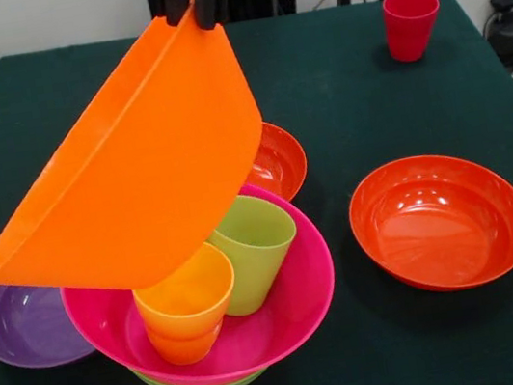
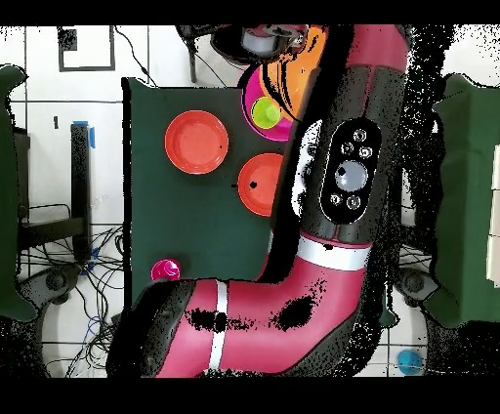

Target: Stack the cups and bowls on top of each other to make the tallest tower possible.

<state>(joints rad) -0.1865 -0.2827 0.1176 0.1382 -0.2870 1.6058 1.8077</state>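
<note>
Gripping rim of tilted deep orange bowl (image 1: 136, 172) | end effector (image 1: 197, 14) clamped on it | above magenta bowl (image 1: 286, 315)

Gripper (image 1: 197, 11) hanging in from the top edge, black fingers (image 1: 207, 5) pinched close together. Red arm (image 2: 332, 186) stretched long across the overhead view.
</note>
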